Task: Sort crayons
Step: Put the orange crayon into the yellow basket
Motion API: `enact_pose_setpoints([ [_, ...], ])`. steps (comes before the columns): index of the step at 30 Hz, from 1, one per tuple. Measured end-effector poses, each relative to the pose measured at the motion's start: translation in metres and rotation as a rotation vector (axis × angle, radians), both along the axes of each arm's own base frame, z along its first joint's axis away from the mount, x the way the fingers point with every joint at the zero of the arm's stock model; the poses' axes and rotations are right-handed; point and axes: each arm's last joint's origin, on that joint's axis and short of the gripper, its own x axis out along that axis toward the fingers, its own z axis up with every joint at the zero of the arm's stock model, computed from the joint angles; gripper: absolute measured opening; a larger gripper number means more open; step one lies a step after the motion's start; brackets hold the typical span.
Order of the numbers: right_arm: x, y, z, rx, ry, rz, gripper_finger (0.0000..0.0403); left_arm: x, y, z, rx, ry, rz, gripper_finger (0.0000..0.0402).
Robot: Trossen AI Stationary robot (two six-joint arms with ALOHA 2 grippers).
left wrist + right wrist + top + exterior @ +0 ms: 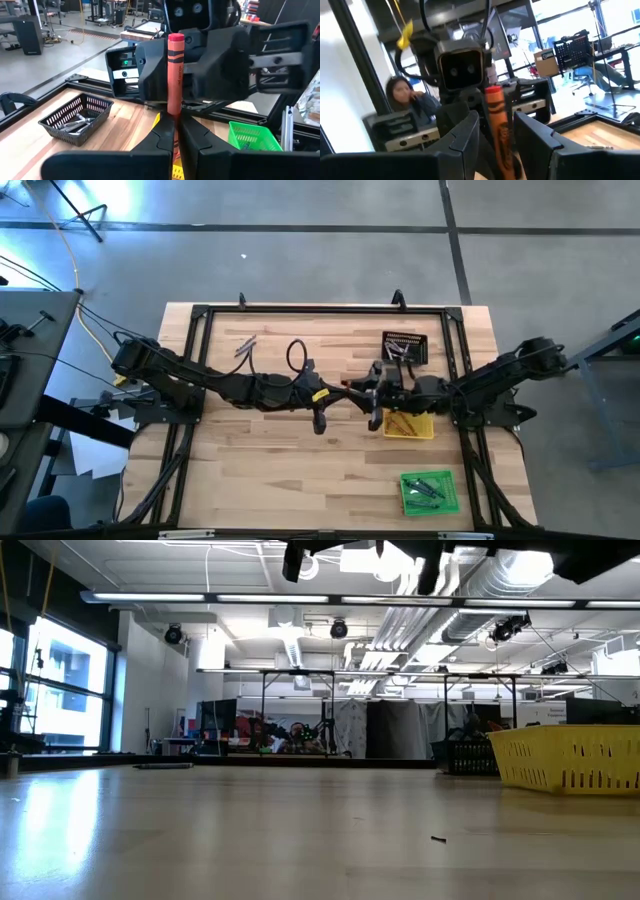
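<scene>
**Midway: orange-red crayon between two hands**

Now the left hand (174, 137) and right hand (496, 142) meet above the middle of the counter (270, 470), just beside the yellow tray (410, 425). Left fingers are closed on the upright orange-red crayon (175, 75); the right hand's fingers stand apart around it. Grey crayons (245, 345) lie loose well apart; others fill the black tray (405, 345) and green tray (430, 492).

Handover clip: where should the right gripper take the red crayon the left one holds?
The free upper half of the crayon, above where the left gripper is shut on it. It stands upright, so the open right gripper, facing it, can close across the shaft from the sides.
</scene>
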Motion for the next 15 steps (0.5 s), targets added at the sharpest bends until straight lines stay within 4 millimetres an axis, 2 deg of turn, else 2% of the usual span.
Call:
enact_pose_setpoints([
  [6,0.022,0.005,0.012,-0.074,0.082,-0.018,0.0110,0.000,-0.001,-0.001,0.002,0.008,-0.002,0.0000],
  [9,0.027,0.007,0.018,-0.110,0.111,-0.025,0.0079,0.000,-0.002,-0.001,0.003,0.013,-0.006,0.0000],
  [13,0.030,0.007,0.023,-0.125,0.113,-0.030,0.0013,-0.001,-0.006,-0.002,0.004,0.017,-0.016,0.0000],
  [15,0.030,0.008,0.024,-0.134,0.115,-0.031,0.0009,-0.001,-0.007,-0.002,0.012,0.018,-0.021,0.0000],
])
